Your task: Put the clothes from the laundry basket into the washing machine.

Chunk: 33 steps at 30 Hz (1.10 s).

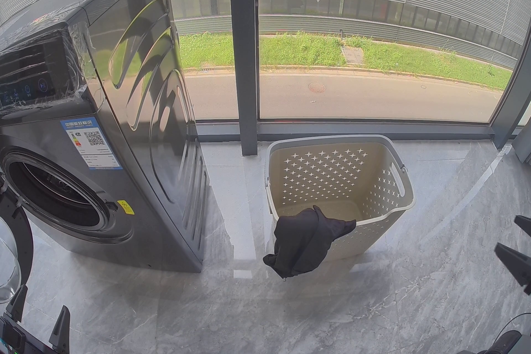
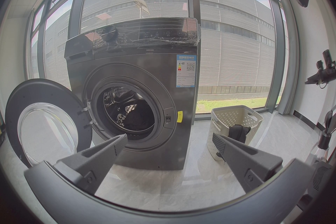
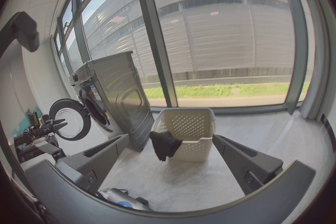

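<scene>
On the grey marble floor [image 1: 343,311], before a tall window [image 1: 387,40], the dark washing machine [image 1: 127,112] stands on the robot's left. Its round door [image 2: 42,119] is swung wide open, baring the drum opening [image 1: 55,194]. Near the machine, to its right and with a strip of floor between them, sits the cream laundry basket [image 1: 406,189], upright, its walls pierced with small star-shaped holes. One dark garment [image 1: 304,247] lies draped over the basket's near rim, at the corner closer to the machine; part of it rests just inside the rim, and the rest hangs down the outer wall toward the floor. The left gripper [image 2: 168,138] hangs low in front of the machine's open front, well apart from it, with its fingers spread wide and nothing between them. The right gripper [image 3: 169,138] is off to the basket's right, also well apart from it and turned toward the basket and the garment, its fingers likewise spread and gripping nothing.
</scene>
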Motion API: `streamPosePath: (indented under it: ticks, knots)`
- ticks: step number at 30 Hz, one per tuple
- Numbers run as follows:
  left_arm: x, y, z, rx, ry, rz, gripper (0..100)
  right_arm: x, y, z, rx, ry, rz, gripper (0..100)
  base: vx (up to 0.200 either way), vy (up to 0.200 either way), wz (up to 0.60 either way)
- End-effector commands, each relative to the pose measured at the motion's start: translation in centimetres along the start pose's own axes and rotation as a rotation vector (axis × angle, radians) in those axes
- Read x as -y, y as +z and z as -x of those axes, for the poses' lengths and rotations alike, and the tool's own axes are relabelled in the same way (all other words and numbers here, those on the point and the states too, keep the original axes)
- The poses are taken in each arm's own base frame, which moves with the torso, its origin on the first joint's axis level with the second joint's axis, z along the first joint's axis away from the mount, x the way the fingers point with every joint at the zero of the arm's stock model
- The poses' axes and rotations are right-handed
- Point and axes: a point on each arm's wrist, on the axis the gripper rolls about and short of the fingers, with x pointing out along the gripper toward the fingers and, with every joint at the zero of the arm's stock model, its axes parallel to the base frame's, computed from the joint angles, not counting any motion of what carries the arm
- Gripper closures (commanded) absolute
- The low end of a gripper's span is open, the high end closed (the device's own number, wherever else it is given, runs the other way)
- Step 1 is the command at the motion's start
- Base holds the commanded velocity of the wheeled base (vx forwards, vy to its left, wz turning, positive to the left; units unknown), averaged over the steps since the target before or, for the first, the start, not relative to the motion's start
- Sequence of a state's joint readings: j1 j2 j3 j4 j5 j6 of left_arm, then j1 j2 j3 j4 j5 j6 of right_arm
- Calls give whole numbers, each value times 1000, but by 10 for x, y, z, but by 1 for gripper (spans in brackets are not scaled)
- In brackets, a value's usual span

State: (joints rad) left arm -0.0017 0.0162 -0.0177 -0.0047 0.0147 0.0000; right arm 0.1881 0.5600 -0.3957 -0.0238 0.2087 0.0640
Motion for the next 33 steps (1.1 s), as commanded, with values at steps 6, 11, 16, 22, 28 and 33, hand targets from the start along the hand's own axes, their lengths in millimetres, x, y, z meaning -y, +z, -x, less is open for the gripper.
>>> streamPosePath:
  ticks: [6,11,16,22,28,33]
  knots:
    - [0,-5,0,0,2,6,0,1,-51,-150,-428,177,-100,0,0,0,0]
    - [0,-5,0,0,2,5,0,1,-57,-162,-455,179,-102,0,0,0,0]
    - [0,-5,0,0,1,5,0,-2,-67,-178,-520,163,-110,0,0,0,0]
    - [0,-5,0,0,1,3,0,-1,-73,-190,-553,150,-118,0,0,0,0]
    - [0,-5,0,-2,1,0,0,1,-86,-209,-543,117,-121,0,0,0,0]
    - [0,-5,0,0,-1,-2,0,-1,-113,-228,-579,112,-114,0,40,0,0]
